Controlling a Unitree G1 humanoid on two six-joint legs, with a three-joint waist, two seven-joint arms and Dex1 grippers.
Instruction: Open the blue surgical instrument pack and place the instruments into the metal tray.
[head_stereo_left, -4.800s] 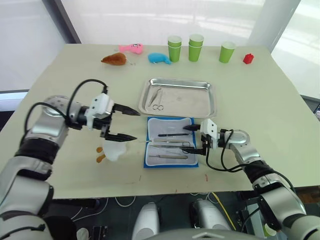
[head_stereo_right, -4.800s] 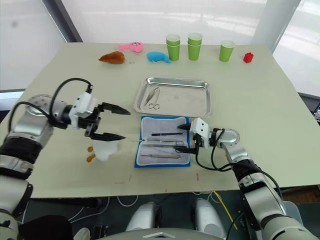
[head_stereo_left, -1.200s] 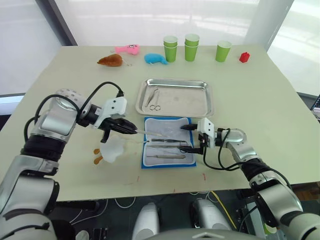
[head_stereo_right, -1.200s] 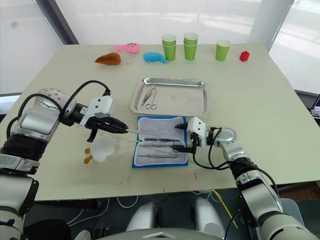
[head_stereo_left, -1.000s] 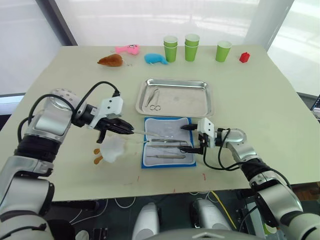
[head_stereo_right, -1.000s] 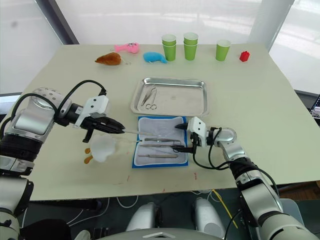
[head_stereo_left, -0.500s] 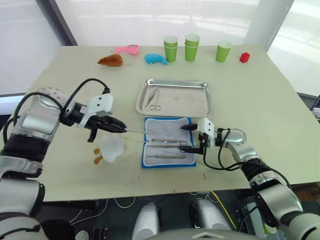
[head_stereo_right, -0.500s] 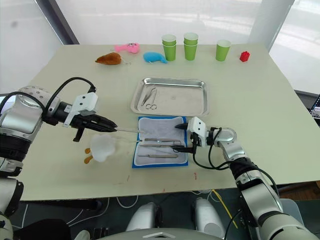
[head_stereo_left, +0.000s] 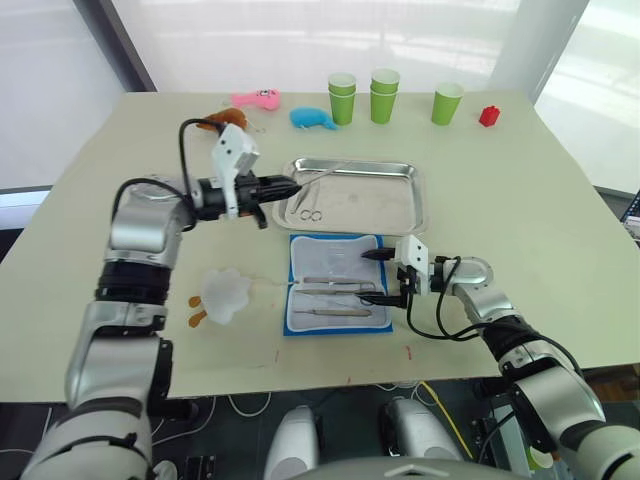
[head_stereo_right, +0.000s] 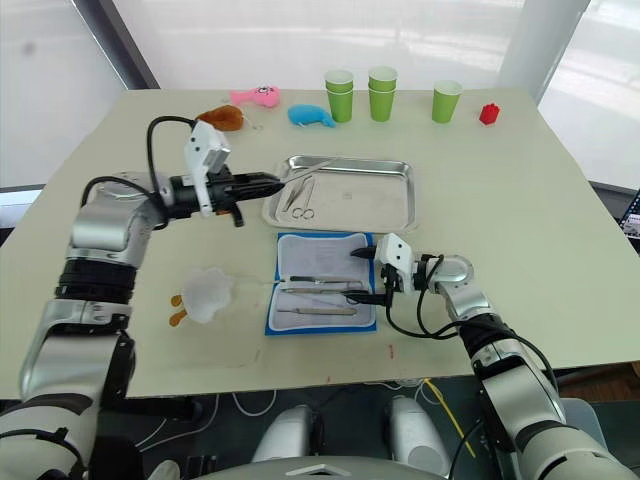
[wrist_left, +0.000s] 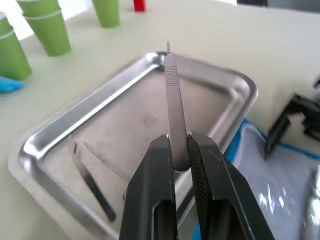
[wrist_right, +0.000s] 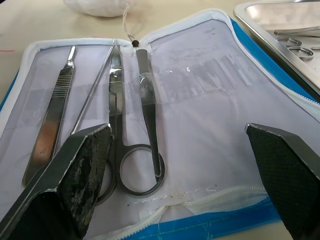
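Observation:
The blue surgical instrument pack (head_stereo_left: 338, 250) lies open in front of the metal tray (head_stereo_left: 385, 207), its pale lining up. In the pack lie scissors (wrist_right: 120, 150), tweezers (wrist_right: 148, 105), a flat handle (wrist_right: 50, 125) and a thin probe (wrist_right: 96, 82). Ring-handled scissors and tweezers (head_stereo_left: 310, 204) rest in the tray's left part. My left gripper (head_stereo_left: 285, 187) is shut on a slim flat silver instrument (wrist_left: 172, 100), held above the tray's left rim and pointing across the tray. At the pack's right edge my right gripper (head_stereo_left: 380, 276) stands open and holds nothing.
Several green cups (head_stereo_left: 386, 94), a red block (head_stereo_left: 488, 115), a blue plush (head_stereo_left: 315, 118), a pink toy (head_stereo_left: 258, 98) and a brown toy (head_stereo_left: 228, 117) line the table's far side. A white plush with orange feet (head_stereo_left: 225, 293) lies left of the pack.
My left gripper has taken the slim silver instrument from the pack and carried it up and away to the tray's left rim. The right arm has stayed put.

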